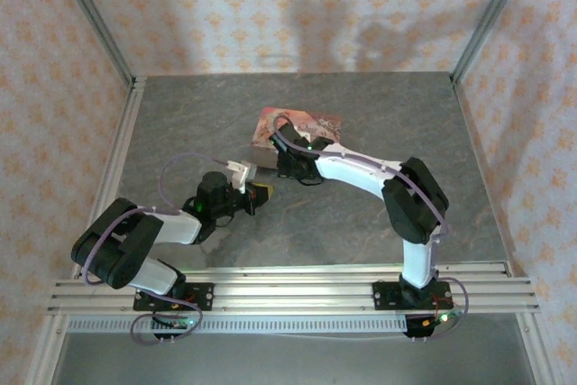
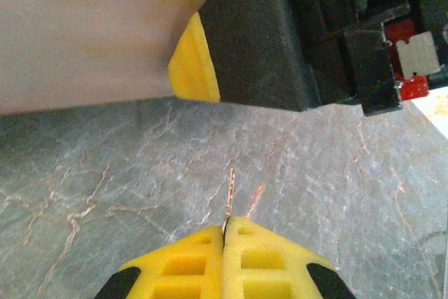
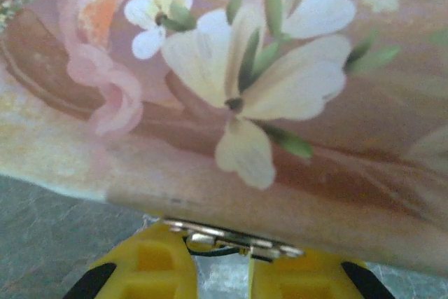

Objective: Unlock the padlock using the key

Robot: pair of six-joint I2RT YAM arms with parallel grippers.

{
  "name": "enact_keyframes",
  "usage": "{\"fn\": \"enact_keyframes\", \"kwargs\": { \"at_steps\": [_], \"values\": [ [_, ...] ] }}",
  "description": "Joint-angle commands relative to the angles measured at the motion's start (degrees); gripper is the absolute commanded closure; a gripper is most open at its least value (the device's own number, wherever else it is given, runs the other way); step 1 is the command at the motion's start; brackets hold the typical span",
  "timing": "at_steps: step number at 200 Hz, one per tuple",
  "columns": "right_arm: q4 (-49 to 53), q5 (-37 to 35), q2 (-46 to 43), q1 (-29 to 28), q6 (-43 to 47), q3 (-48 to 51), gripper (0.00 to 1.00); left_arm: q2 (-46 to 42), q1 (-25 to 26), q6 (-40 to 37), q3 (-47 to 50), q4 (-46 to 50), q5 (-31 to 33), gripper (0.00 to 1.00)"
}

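My left gripper (image 2: 225, 225) is shut on the key (image 2: 230, 194), a thin pale blade that sticks out forward from between the yellow pads, above the table. In the top view the left gripper (image 1: 261, 193) sits just left of and below my right gripper (image 1: 287, 167), which is at the near edge of the pink box (image 1: 302, 123). In the right wrist view a silvery metal piece (image 3: 231, 234) with a dark loop lies across the tips of the right gripper (image 3: 222, 257), under the flowered box (image 3: 231, 89). Its jaws stand slightly apart. The padlock's blue body is hidden.
The right gripper's black body (image 2: 280, 33) and the box side (image 2: 77, 33) loom close ahead of the key. The grey marbled table (image 1: 361, 223) is fenced by aluminium rails (image 1: 117, 169) and patterned walls. Free table lies right of and behind the box.
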State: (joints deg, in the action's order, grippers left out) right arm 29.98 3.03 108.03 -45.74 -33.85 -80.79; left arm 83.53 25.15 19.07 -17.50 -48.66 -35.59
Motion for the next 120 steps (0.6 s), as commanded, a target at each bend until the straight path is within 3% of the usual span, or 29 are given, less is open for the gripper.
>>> {"fn": "enact_keyframes", "kwargs": {
  "at_steps": [1, 120],
  "values": [
    [2.5, 4.6, -3.5, 0.7, -1.0, -1.9, 0.96, -0.2, 0.3, 1.3, 0.4, -5.1, 0.0, 1.00],
    [1.6, 18.0, -9.2, 5.0, -5.4, -1.1, 0.96, -0.1, 0.3, 3.2, -1.9, -6.5, -4.0, 1.00]
  ]
}}
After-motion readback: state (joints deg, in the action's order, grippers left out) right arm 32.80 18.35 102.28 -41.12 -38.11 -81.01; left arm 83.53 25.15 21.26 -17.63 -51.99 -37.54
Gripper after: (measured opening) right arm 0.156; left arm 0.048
